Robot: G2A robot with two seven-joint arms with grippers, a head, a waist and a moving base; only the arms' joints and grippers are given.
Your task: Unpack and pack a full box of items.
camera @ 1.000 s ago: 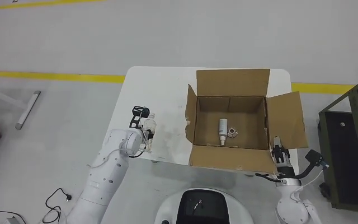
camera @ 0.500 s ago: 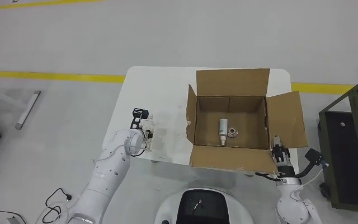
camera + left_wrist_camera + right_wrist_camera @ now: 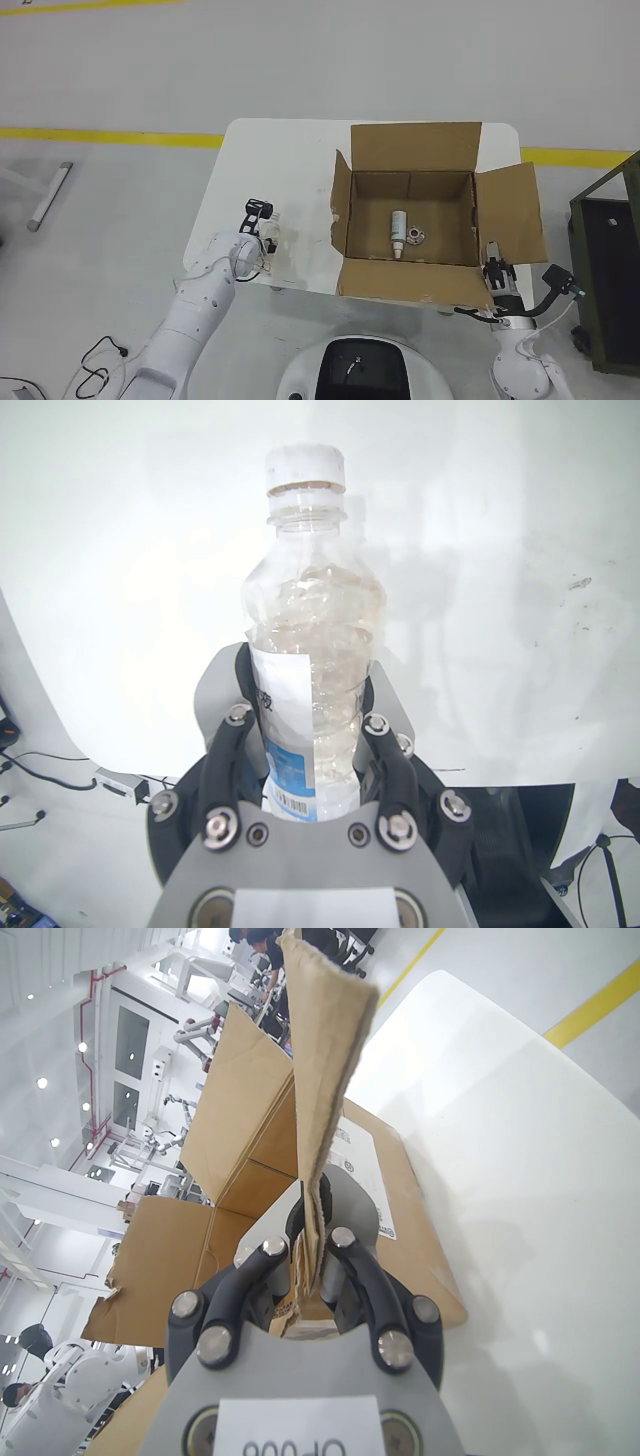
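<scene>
An open cardboard box [image 3: 350, 205] stands on the right half of the white table [image 3: 285, 160]. Inside it lie a small white bottle [image 3: 398, 234] and a small round part [image 3: 416, 237]. My left gripper [image 3: 262, 222] is near the table's front left edge, shut on a clear water bottle [image 3: 310, 620] with a white cap, held over the tabletop. My right gripper [image 3: 495, 262] is at the box's front right corner, shut on the edge of the right flap [image 3: 320, 1093], which stands on edge between the fingers [image 3: 345, 1248].
A dark green cart [image 3: 610, 270] stands on the floor right of the table. A yellow floor line [image 3: 110, 136] runs behind the table. The box's back flap [image 3: 415, 147] is folded outward. Bare tabletop [image 3: 500, 600] lies left of the box.
My left gripper has drawn slightly back toward the table's front edge with the water bottle in it. The right gripper has kept its hold on the flap and barely moved.
</scene>
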